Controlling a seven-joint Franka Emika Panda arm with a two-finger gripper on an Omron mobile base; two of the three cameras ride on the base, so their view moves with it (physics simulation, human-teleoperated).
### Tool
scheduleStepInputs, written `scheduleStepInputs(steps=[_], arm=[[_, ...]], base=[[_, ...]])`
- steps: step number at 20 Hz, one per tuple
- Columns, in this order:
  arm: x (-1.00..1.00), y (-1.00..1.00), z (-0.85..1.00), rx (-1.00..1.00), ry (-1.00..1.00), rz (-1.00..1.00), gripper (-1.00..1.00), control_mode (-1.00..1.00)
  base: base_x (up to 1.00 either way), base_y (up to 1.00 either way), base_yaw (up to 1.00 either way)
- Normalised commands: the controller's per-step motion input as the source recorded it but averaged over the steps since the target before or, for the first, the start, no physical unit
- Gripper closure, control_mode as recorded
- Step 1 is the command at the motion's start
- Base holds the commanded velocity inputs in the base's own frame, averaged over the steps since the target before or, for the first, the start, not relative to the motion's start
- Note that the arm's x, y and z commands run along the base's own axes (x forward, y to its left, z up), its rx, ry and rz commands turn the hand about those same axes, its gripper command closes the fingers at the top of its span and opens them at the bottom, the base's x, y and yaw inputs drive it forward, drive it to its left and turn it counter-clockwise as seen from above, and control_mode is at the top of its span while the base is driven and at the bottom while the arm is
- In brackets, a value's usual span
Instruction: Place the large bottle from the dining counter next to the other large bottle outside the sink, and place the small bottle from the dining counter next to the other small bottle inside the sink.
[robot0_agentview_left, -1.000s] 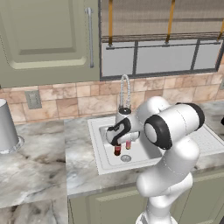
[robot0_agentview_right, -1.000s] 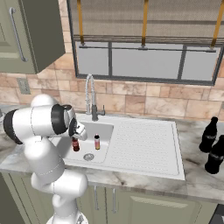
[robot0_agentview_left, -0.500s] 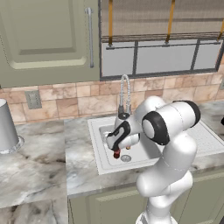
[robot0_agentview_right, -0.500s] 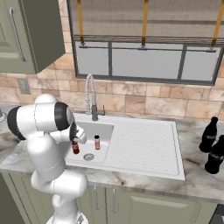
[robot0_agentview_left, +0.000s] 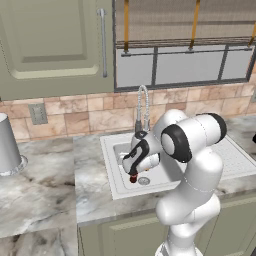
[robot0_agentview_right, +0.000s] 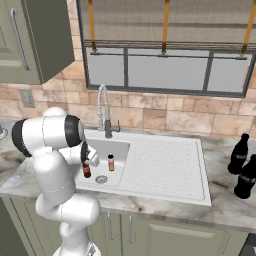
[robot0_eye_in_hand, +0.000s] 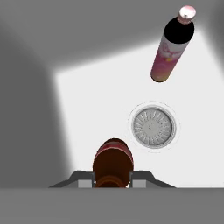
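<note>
A: How far along are we?

B: The two black bottles (robot0_agentview_right: 241, 164) stand side by side on the bench (robot0_agentview_right: 220, 210), right of the sink (robot0_agentview_right: 150, 165), so the large-bottle half looks done.

A: And the small one?

B: The pincer (robot0_eye_in_hand: 113, 178) is pinching the brown bottle (robot0_eye_in_hand: 113, 162) low inside the basin, near the drain (robot0_eye_in_hand: 152, 125). The pink bottle (robot0_eye_in_hand: 172, 43) stands just beyond that drain.

A: So what's left?

B: I'd say setting it down upright near the pink one and letting go. Whether it already touches the basin floor, I can't tell.
</note>
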Motion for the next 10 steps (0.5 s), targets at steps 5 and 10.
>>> scheduleStepInputs(steps=[5, 10], arm=[[0.0, 0.0, -0.22, 0.0, 0.0, -0.01, 1.0, -1.0], [0.0, 0.0, -0.18, 0.0, 0.0, -0.01, 1.0, -1.0]], base=[[0.0, 0.0, 0.0], [0.0, 0.0, 0.0]])
